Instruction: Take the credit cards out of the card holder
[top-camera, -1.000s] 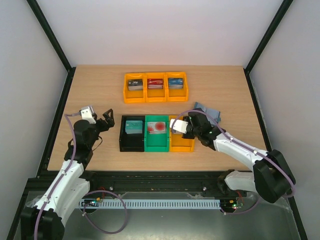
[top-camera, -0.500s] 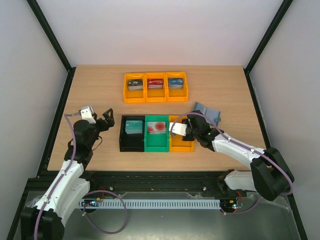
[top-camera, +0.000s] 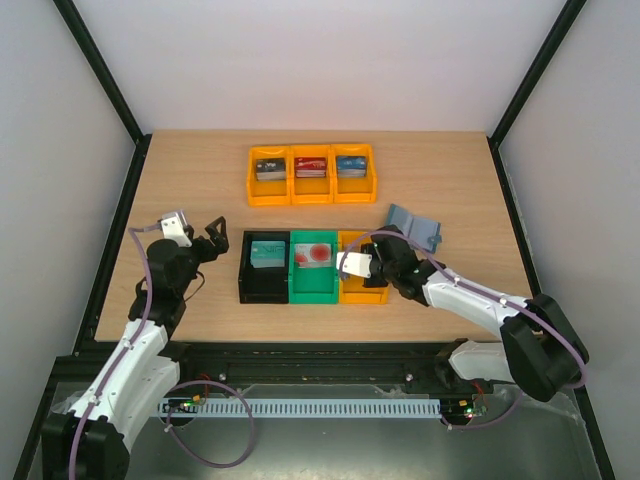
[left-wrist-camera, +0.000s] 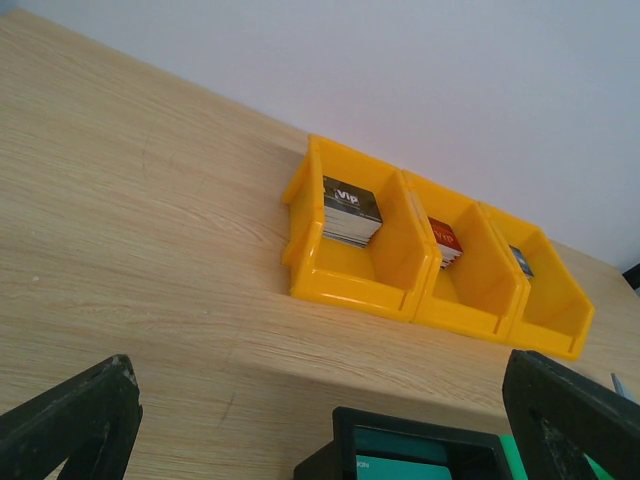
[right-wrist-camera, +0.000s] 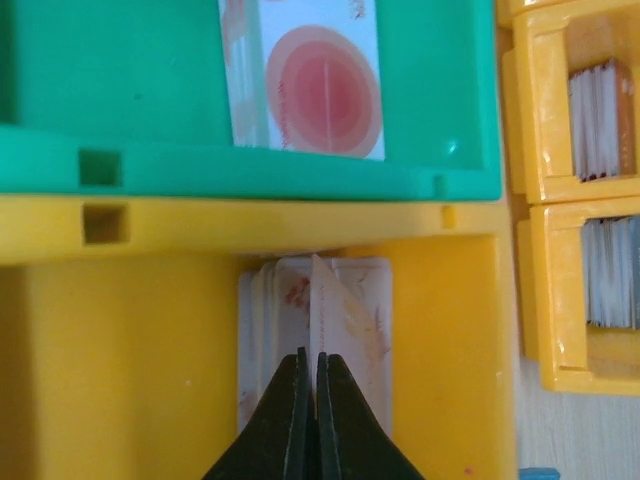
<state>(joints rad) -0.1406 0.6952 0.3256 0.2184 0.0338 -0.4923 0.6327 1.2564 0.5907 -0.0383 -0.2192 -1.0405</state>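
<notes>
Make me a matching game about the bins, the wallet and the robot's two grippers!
Things:
1. green bin
2. card holder
3. left gripper
4. right gripper

Clues:
A. shut on a credit card inside the orange bin
B. open wide, holding nothing
C. has a card with a red circle in it
D. sits on the table, to the right of the bins

Pairs: 1-C, 2-D, 3-B, 4-A

The top external camera overlooks the whole table (top-camera: 200, 180) from above and behind; left wrist faces low across it toward the far bins (left-wrist-camera: 440, 300); right wrist looks closely down into the near bins (right-wrist-camera: 130, 330), both seen overhead.
</notes>
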